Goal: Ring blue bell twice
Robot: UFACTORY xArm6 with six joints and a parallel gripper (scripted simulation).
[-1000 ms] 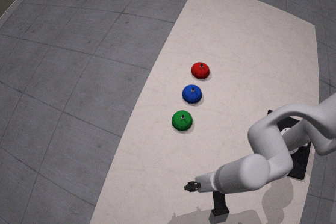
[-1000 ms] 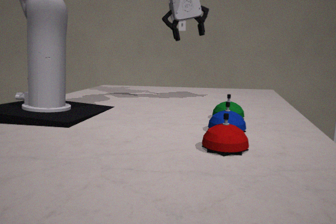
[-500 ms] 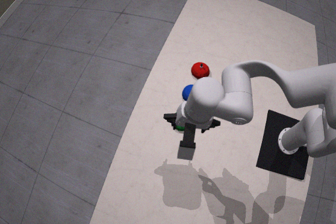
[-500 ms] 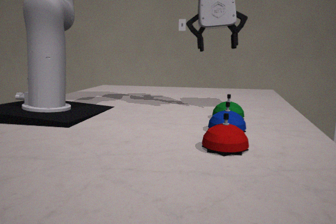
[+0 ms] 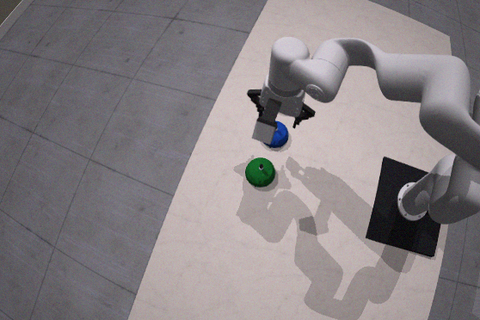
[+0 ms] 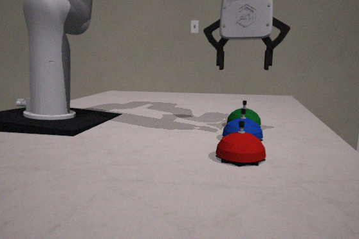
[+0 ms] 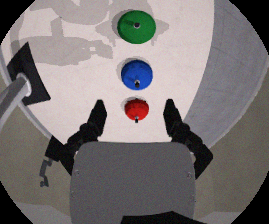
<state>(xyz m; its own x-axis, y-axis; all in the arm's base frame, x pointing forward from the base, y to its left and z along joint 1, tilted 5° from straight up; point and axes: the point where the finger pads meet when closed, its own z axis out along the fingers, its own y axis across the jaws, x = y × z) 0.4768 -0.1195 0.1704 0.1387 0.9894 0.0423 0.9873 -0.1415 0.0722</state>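
While pincer [image 6: 244,65] hangs open, blue bell [image 6: 242,128] sits well below.

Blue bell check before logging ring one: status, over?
Gripper open, empty, high above the bell row. Blue bell untouched, button up. Red bell and green bell flank it closely.

Beige wall [image 6: 133,48] w/ white outlet plate [image 6: 194,26], grey tiled floor [image 5: 70,129], pale tabletop [image 6: 149,193].
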